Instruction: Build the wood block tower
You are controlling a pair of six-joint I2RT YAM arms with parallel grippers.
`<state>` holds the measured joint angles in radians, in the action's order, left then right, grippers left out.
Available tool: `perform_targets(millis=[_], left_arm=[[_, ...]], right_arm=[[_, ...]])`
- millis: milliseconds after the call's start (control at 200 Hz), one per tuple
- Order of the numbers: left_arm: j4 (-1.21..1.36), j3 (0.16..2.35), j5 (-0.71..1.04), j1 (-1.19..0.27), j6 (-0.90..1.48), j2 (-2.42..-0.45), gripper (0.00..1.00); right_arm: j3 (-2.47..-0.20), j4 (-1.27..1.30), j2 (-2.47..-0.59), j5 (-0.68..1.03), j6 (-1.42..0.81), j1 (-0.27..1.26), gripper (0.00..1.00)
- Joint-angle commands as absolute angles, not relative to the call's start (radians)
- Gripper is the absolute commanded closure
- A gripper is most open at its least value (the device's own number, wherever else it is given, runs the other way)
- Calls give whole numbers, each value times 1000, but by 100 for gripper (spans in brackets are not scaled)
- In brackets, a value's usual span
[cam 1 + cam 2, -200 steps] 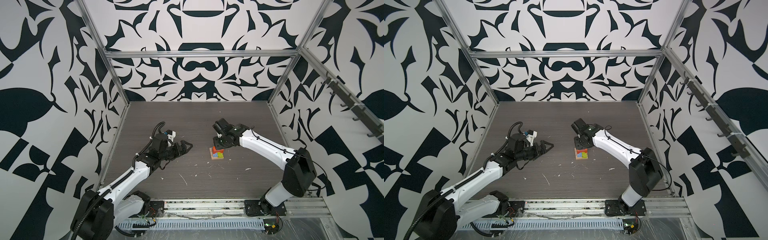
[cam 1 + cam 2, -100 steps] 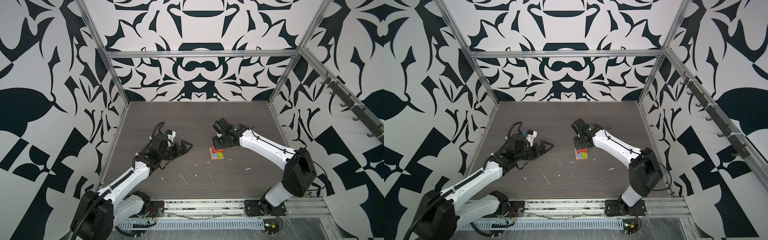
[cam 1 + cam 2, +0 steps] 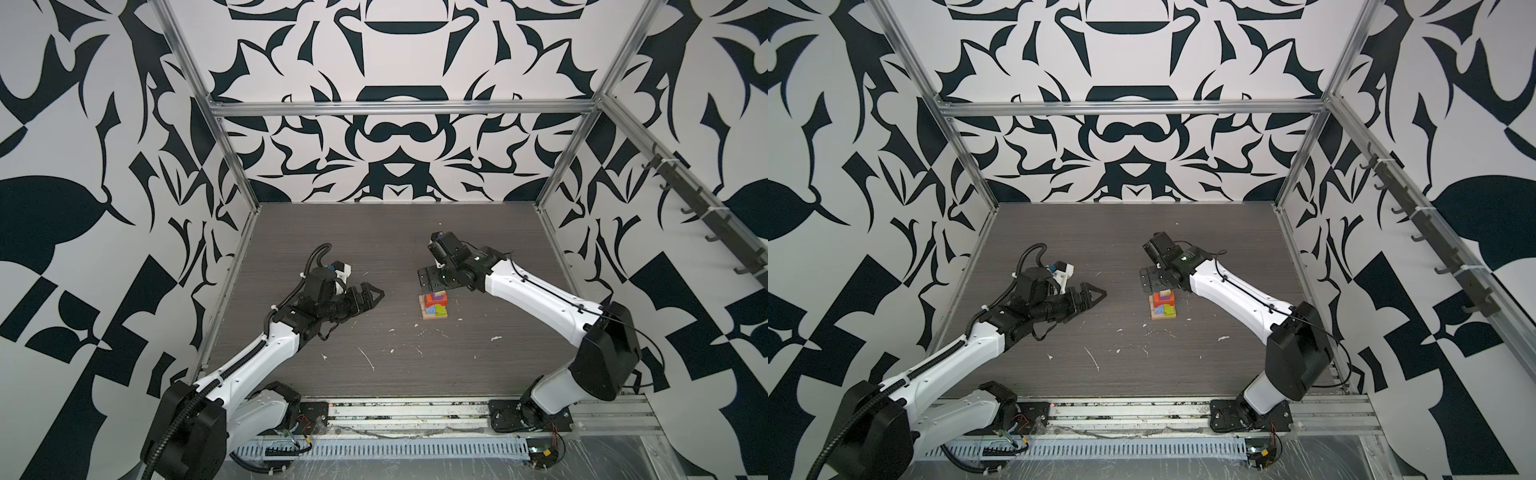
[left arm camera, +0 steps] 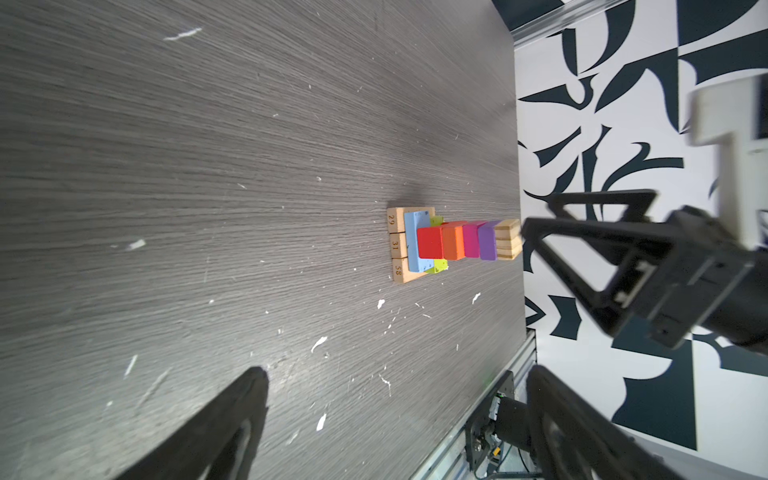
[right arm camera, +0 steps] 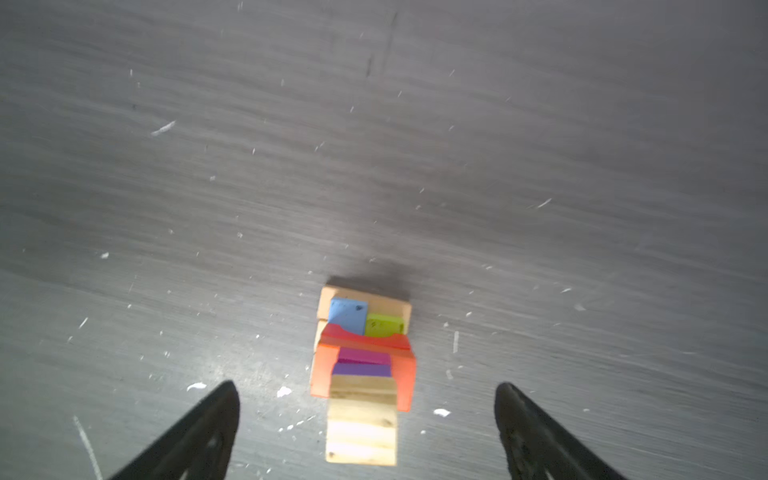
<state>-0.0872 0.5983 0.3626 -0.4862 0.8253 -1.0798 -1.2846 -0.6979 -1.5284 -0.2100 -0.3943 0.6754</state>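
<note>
The wood block tower point(image 3: 435, 305) stands upright on the dark tabletop point(image 3: 374, 232), a little right of centre in both top views point(image 3: 1163, 307). The left wrist view shows its layers from the tabletop up: a base of tan planks point(image 4: 397, 245) marked 29, 31 and 58, a blue piece point(image 4: 415, 241) with a lime piece point(image 4: 438, 266) beside it, then red point(image 4: 430, 242), orange point(image 4: 453, 241), magenta point(image 4: 471, 240) and purple point(image 4: 487, 241) pieces, with a tan cube point(image 4: 508, 240) on top.

The right gripper point(image 3: 432, 284) hangs just above the tower, pointing down. Its jaws are spread wide to either side of the tan cube point(image 5: 360, 432) and touch none of the blocks point(image 5: 365, 387).

The left gripper point(image 3: 370, 297) sits well apart, left of centre, aimed toward the tower, its jaws wide apart and holding nothing point(image 4: 397, 374)
</note>
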Motion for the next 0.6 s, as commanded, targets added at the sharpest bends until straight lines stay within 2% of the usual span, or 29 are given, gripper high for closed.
perform_targets(millis=[0, 185, 295, 595], left_arm=[[-161, 652, 331, -483, 775, -1059, 1], [-267, 727, 226, -482, 710, -1030, 1], [-348, 801, 169, -481, 633, -1024, 1], [-483, 970, -99, -462, 479, -1067, 0]], right_arm=[[-1281, -630, -1436, -350, -349, 670, 1], [-1248, -604, -1359, -486, -282, 649, 1], [-1143, -495, -1276, -547, -207, 631, 1], [-932, -332, -1103, -552, -151, 450, 1]])
